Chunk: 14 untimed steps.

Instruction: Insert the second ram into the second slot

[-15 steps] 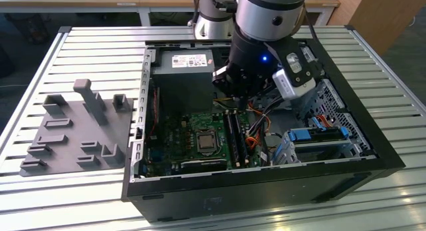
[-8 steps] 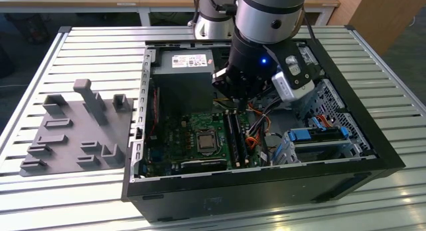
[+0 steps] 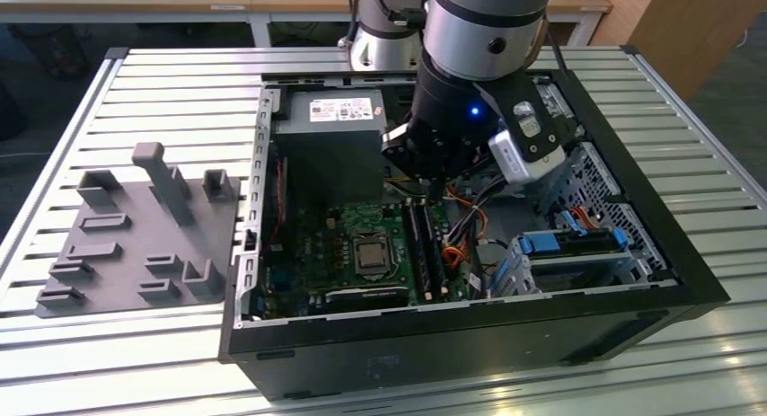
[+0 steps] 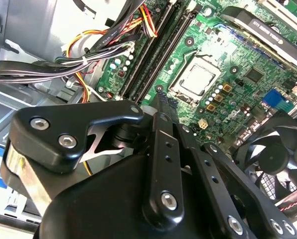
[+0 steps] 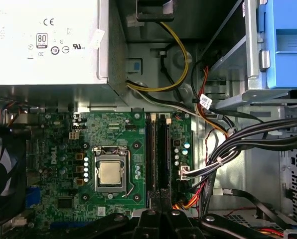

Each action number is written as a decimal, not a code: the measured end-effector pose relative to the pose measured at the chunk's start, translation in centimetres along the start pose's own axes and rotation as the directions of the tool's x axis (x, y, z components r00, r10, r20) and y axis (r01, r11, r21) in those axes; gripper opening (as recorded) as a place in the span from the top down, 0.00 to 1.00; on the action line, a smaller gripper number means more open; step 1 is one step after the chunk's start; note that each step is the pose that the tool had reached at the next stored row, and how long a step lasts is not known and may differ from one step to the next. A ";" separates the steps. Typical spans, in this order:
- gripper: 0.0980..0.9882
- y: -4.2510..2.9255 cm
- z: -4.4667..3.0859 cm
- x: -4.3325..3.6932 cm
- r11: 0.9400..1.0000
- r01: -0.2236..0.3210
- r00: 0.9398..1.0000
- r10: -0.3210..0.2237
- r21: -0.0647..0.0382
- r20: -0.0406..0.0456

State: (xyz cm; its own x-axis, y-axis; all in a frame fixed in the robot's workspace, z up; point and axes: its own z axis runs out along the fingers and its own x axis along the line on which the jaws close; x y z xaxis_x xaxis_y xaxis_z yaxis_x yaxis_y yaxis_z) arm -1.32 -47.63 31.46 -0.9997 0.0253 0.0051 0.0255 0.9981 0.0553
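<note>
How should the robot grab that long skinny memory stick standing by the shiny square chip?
From straight above, probably. The memory stick stands on edge in the motherboard, so only its long top edge is free. Pinch its two flat faces near the middle; cables crowd one side and a neighbouring slot the other.

Matt black pincer; glossy green motherboard; ribbed metal table.
</note>
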 end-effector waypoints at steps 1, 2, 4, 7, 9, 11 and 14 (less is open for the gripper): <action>0.99 0.00 0.00 0.00 1.000 0.000 1.000 0.000 0.000 0.000; 0.99 0.00 0.02 0.00 1.000 0.000 1.000 0.000 0.000 0.000; 0.99 -0.01 0.15 0.00 1.000 0.000 1.000 0.000 0.000 0.000; 0.99 -0.02 0.38 0.00 1.000 0.000 1.000 0.000 0.000 0.000; 0.99 -0.03 0.54 0.00 1.000 0.000 1.000 0.000 0.000 0.000; 0.99 -0.04 0.68 0.00 1.000 0.000 1.000 0.000 0.000 0.000; 0.99 -0.04 0.84 -0.01 1.000 0.000 1.000 0.000 0.000 0.000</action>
State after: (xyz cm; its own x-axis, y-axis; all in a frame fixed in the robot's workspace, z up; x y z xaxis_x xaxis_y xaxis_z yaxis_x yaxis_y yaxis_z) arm -1.32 -47.63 30.62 -0.9997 0.0253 0.0052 0.0255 0.9981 0.0554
